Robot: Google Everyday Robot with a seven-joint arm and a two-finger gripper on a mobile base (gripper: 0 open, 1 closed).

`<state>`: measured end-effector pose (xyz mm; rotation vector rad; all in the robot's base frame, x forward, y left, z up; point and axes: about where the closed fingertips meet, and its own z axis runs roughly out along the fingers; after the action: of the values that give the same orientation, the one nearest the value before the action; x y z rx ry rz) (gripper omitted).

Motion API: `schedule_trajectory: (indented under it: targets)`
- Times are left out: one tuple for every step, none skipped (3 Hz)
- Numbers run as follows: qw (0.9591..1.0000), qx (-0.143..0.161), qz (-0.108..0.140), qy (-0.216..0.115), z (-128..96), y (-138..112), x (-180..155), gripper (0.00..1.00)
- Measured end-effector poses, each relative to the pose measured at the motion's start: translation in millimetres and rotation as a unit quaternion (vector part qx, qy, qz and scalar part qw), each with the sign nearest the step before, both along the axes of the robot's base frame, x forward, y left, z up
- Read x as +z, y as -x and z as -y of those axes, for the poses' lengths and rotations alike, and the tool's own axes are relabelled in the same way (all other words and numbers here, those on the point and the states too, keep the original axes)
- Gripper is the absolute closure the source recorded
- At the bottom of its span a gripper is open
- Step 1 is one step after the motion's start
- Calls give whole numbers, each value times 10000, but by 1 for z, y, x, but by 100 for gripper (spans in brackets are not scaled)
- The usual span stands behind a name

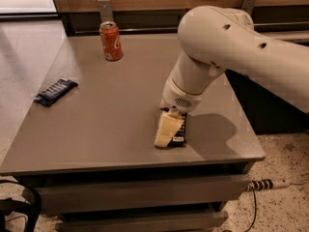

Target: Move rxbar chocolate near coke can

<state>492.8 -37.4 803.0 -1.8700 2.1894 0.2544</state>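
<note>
The rxbar chocolate (pixel 180 131), a flat black wrapper with white lettering, lies near the table's front right edge, mostly covered by my gripper. My gripper (pixel 169 129) points down from the big white arm (pixel 227 47) and sits right on the bar's left side. The coke can (pixel 111 41), red with white script and a silver top, stands upright at the table's back left, far from the bar and the gripper.
A dark blue wrapper (pixel 55 91) lies at the left edge of the grey table (pixel 106 129). A wooden wall with metal brackets runs behind the table. A power strip (pixel 268 183) and cable lie on the floor at the right.
</note>
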Motion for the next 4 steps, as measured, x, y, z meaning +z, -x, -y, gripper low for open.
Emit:
schedule_trajectory:
  targets:
    - [10000, 0, 0, 0, 0, 0, 9, 95]
    - [10000, 1, 0, 1, 0, 0, 18, 100]
    - [10000, 1, 1, 1, 0, 0, 19, 100]
    - [9999, 5, 84, 86, 1, -1, 29, 100]
